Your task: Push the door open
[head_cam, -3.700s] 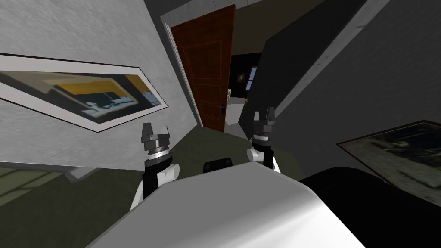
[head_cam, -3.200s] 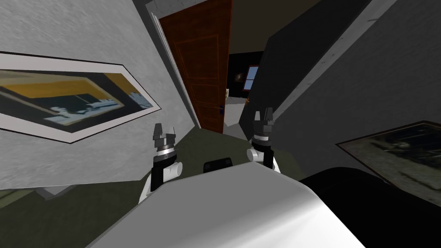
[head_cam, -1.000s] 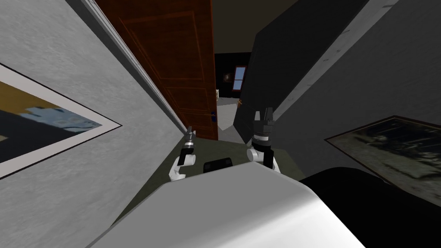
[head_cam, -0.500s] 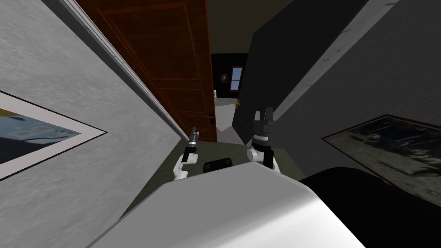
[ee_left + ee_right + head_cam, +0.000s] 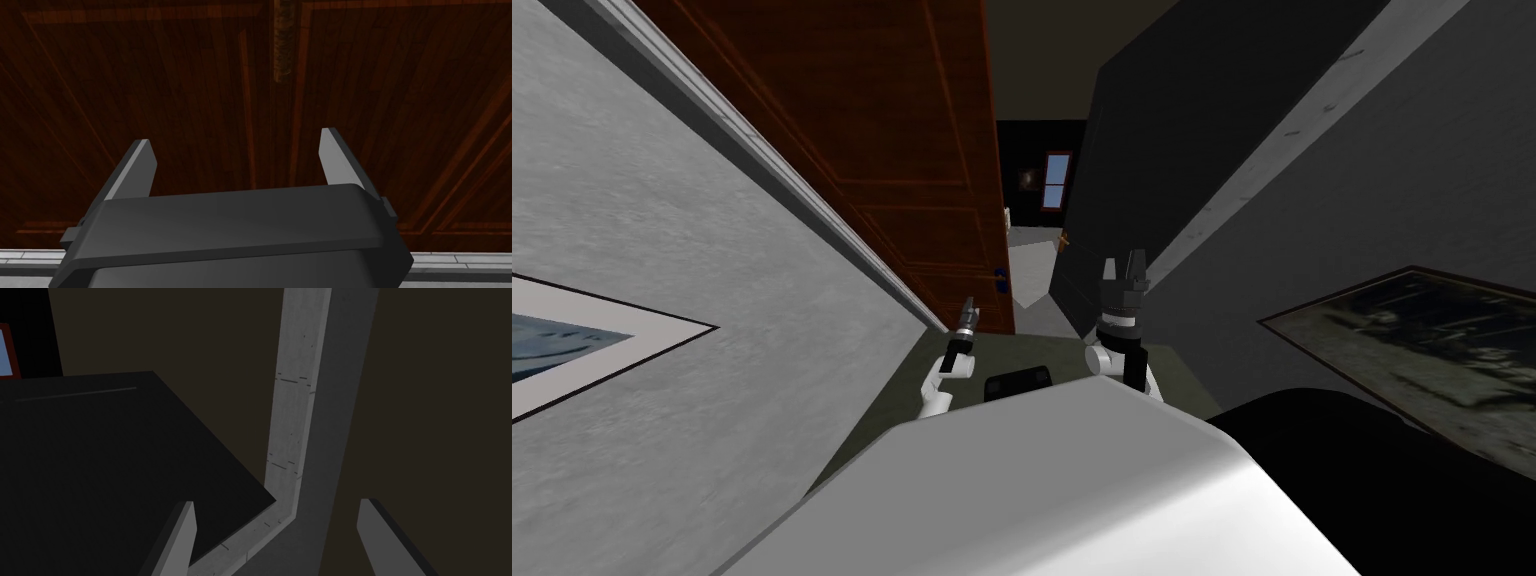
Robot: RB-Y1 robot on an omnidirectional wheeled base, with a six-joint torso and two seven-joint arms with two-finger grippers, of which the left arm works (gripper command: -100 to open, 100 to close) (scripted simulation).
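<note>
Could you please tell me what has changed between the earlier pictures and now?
I have driven forward, so the brown door looms much nearer. The left gripper has swung inward and reached ahead; it now points at the door's lower panel, open and holding nothing. The right gripper stayed raised and open, and the door stands ajar as before.

You're looking at a door (image 5: 150, 75) of dark reddish-brown wood, its grain plain to see, with a faint sheen. The wall (image 5: 712, 420) beside it looks like rough, matt grey plaster. The left gripper (image 5: 235, 137) has a smooth, matt, dark body.
</note>
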